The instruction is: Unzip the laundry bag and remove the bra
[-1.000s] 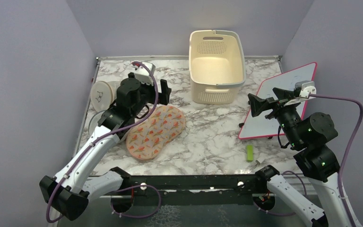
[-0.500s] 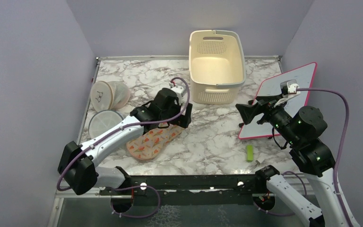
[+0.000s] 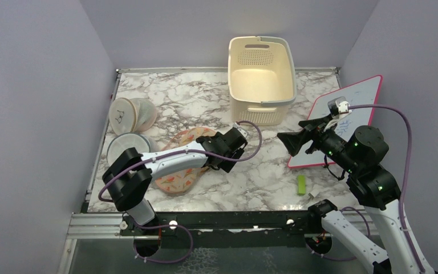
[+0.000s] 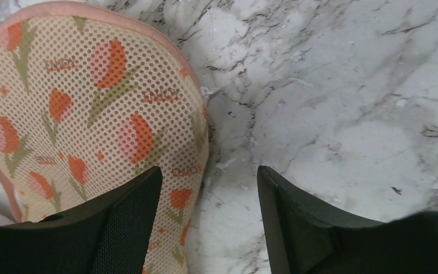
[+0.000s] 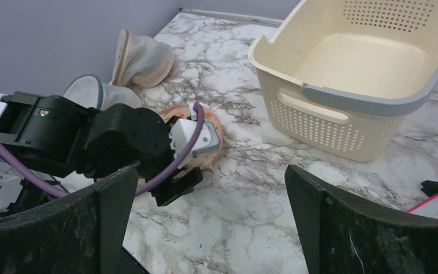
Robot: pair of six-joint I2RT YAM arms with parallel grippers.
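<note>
The laundry bag (image 3: 174,178) lies flat on the marble-patterned tabletop (image 3: 256,174), to the near-left of the basket (image 3: 258,117) and apart from it. It is a soft, peanut-shaped case. Its long axis runs on a diagonal, one rounded end pointing toward the basket's near-left corner and the other away from it toward the arms' side.

In the left wrist view we see its face (image 4: 91,108) as fine perforated mesh. It is cream-peach, printed with orange and pink buds on green stems, and a smooth peach binding follows the curved edge.

The basket is rigid cream plastic, rectangular with rounded corners. It has a grey rim, dotted perforated walls and a slot handle.

The left hand (image 4: 208,174) hangs over the bag's basket-side end with its dark, matte fingers parted. One finger (image 4: 125,217) is over the mesh, the other over bare white-and-grey veined stone. It is still partly open and holds nothing; we cannot tell whether a fingertip touches the fabric.

The right hand (image 3: 290,141) is raised to the near-right of the basket, spread wide and empty.

Two round white mesh cases (image 3: 131,114) sit well to the left of the basket.
</note>
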